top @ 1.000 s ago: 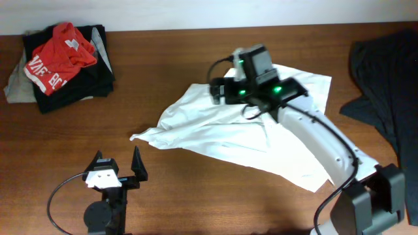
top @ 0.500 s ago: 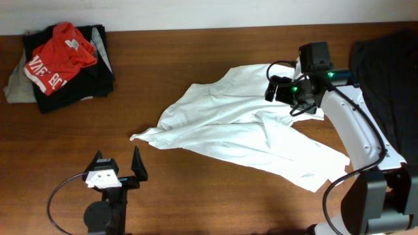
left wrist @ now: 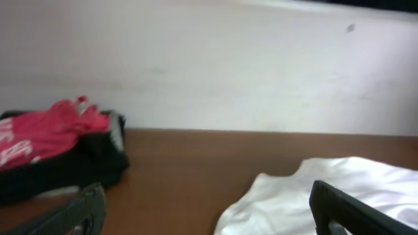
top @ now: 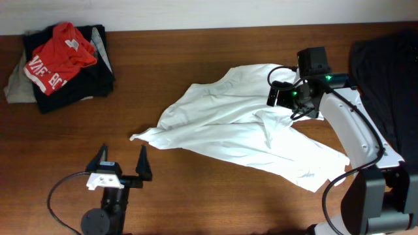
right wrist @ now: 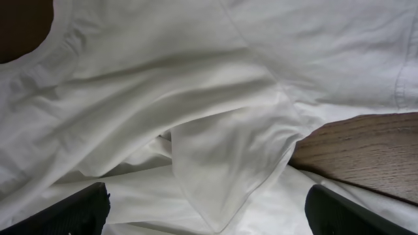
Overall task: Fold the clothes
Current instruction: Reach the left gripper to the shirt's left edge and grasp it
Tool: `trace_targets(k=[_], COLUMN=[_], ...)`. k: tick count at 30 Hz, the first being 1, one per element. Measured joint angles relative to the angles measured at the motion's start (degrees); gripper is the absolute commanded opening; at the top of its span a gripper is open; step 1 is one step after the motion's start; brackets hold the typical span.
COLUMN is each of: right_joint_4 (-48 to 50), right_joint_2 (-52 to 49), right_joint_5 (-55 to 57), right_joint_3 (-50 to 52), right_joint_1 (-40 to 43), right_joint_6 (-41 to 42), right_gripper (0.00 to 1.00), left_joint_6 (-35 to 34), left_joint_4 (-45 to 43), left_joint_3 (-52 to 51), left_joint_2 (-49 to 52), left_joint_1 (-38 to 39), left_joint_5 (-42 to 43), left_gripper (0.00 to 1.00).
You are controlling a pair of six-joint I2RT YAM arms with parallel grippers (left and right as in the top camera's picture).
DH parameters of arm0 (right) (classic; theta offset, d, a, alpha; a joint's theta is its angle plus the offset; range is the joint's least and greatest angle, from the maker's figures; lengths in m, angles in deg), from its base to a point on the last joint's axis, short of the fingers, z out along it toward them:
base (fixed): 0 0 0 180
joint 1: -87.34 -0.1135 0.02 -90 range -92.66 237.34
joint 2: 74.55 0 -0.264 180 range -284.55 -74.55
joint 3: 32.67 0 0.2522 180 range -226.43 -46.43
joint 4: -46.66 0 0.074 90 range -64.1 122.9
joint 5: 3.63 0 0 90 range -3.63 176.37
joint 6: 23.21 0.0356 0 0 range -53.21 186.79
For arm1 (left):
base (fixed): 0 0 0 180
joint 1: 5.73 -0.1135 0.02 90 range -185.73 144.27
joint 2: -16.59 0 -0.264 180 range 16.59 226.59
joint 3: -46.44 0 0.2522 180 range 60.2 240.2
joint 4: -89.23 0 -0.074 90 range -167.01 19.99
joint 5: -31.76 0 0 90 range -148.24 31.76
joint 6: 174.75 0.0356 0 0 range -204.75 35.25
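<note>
Wood table (top: 196, 196) w/ white shirt (top: 222, 124) crumpled mid; pale wall (left wrist: 209, 65) behind.

The worktop (top: 196, 196) is evenly lit; only faint shadows are cast around the white shirt (top: 222, 124), which is slightly washed out. The left wrist view is blurred throughout.

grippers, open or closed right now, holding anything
Left gripper: open, holding nothing.
Right gripper: open over the white shirt, holding nothing.
</note>
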Motion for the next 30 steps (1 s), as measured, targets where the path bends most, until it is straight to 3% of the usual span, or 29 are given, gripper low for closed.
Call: trace_targets(k=[6, 11, 15, 17, 18, 20, 21, 22, 25, 30], right_joint_4=[0.09, 0.46, 0.31, 0.35, 0.42, 0.55, 0.61, 0.76, 0.98, 1.22], right_joint_2=[0.00, 0.02, 0.02, 0.02, 0.00, 0.00, 0.00, -0.13, -1.42, -2.34], right_joint_5=[0.20, 0.35, 0.39, 0.39, 0.37, 0.39, 0.39, 0.37, 0.39, 0.37], right_joint_3=[0.02, 0.33, 0.44, 0.46, 0.50, 0.50, 0.55, 0.55, 0.55, 0.57], right_joint_1=[0.02, 0.02, 0.02, 0.02, 0.02, 0.02, 0.00, 0.00, 0.00, 0.00], right_joint_6=[-0.02, -0.02, -0.02, 0.00, 0.02, 0.02, 0.00, -0.02, 0.00, 0.00], right_gripper=[0.99, 0.99, 0.99, 0.99, 0.99, 0.99, 0.99, 0.98, 0.99, 0.99], left_joint_6=[0.52, 2.36, 2.60, 2.62, 2.75, 4.33, 5.44, 5.97, 6.82, 6.95], left_joint_4=[0.09, 9.79, 10.19, 11.45, 16.15, 26.88, 37.66, 42.38, 48.46, 52.02], left_joint_3=[4.90, 22.08, 34.67, 37.94, 40.41, 46.38, 51.52, 54.45, 61.86, 62.07], left_joint_2=[5.49, 26.14, 43.85, 47.54, 49.11, 52.96, 55.49, 57.24, 63.65, 70.38], left_joint_1=[0.00, 0.00, -0.04, 0.02, 0.31, 1.73, 3.82, 5.16, 7.58, 7.76], left_joint_5=[2.69, 4.31, 17.81, 23.87, 24.20, 20.96, 13.81, 9.81, 0.52, 8.81], left_gripper=[0.99, 0.99, 0.99, 0.99, 0.99, 0.99, 0.99, 0.99, 0.99, 0.99])
